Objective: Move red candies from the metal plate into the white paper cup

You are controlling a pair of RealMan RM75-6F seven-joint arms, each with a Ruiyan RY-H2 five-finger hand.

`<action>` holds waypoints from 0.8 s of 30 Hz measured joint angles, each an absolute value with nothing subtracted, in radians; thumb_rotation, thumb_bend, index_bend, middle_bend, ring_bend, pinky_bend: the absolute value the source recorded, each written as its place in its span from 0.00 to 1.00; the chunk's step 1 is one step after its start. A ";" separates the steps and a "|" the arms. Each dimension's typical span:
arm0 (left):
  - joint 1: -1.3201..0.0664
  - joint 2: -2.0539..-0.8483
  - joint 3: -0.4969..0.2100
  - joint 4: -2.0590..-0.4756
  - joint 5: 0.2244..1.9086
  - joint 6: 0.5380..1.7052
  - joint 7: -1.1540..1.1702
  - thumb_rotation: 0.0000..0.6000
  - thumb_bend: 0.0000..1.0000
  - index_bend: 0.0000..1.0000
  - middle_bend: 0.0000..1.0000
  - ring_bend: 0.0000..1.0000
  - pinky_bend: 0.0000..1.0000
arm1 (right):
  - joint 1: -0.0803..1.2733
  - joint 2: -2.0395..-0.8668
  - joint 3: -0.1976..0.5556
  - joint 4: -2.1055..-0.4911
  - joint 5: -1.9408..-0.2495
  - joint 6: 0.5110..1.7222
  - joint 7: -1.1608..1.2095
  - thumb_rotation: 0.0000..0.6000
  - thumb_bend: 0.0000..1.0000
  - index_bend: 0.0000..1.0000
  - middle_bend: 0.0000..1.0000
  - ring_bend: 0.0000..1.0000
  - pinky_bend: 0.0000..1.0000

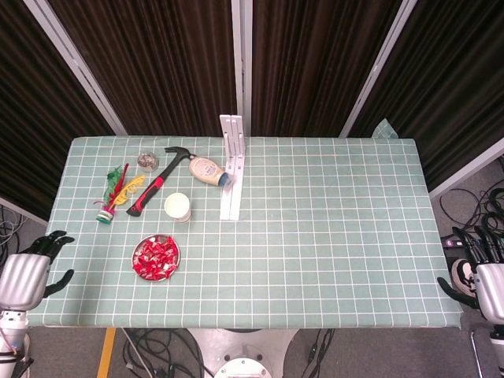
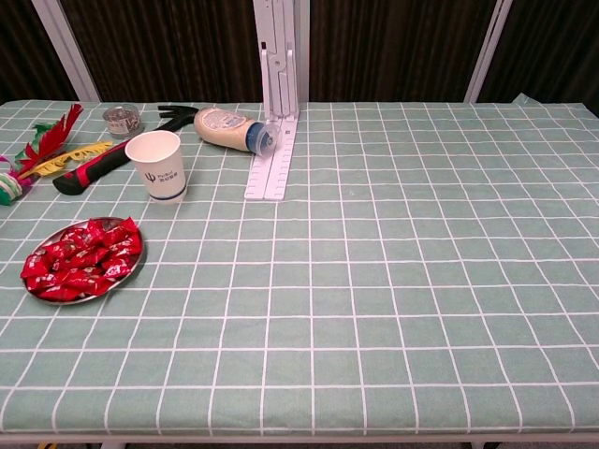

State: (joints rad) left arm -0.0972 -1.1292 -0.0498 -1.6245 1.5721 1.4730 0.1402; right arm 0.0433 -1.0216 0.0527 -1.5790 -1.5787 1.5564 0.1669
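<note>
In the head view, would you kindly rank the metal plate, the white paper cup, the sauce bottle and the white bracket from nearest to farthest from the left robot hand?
From the left robot hand, at the table's near left corner:
1. Metal plate of red candies, front left.
2. White paper cup, just behind the plate.
3. Sauce bottle, lying further back.
4. White bracket, at the centre back, beside the bottle's cap.

A green checked tablecloth point(image 1: 331, 236) covers the table. Near its far-left corner lies a red-handled hammer point(image 1: 156, 187), its head towards the far edge. Beside the head sits a small metal scouring ball point(image 1: 146, 161). Closer to the left edge lies a feathered shuttlecock toy point(image 1: 114, 193). A white upright bracket point(image 1: 232, 169) stands at the middle of the far edge, and a tipped squeeze bottle point(image 1: 208, 171) lies against it.
</note>
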 measured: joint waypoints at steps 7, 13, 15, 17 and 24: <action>-0.214 -1.169 -0.050 -1.575 1.620 1.326 0.117 1.00 0.25 0.38 0.42 0.55 1.00 | 0.048 -1.020 0.052 -1.586 -1.575 1.545 0.154 1.00 0.13 0.08 0.17 0.00 0.06; -0.322 -1.237 -0.042 -1.542 1.645 1.184 0.119 1.00 0.22 0.36 0.42 0.54 1.00 | 0.051 -1.020 0.052 -1.590 -1.568 1.535 0.146 1.00 0.13 0.08 0.17 0.00 0.06; -0.352 -1.263 -0.040 -1.531 1.646 1.145 0.120 1.00 0.22 0.36 0.42 0.52 1.00 | 0.050 -1.020 0.052 -1.590 -1.565 1.534 0.145 1.00 0.13 0.08 0.17 0.00 0.07; -0.383 -1.293 -0.040 -1.514 1.643 1.103 0.124 1.00 0.22 0.36 0.42 0.50 1.00 | 0.050 -1.019 0.052 -1.590 -1.562 1.532 0.145 1.00 0.13 0.08 0.17 0.00 0.07; -0.451 -1.358 -0.037 -1.481 1.605 1.008 0.182 1.00 0.22 0.36 0.42 0.40 1.00 | 0.055 -1.019 0.052 -1.592 -1.554 1.517 0.141 1.00 0.13 0.08 0.17 0.00 0.08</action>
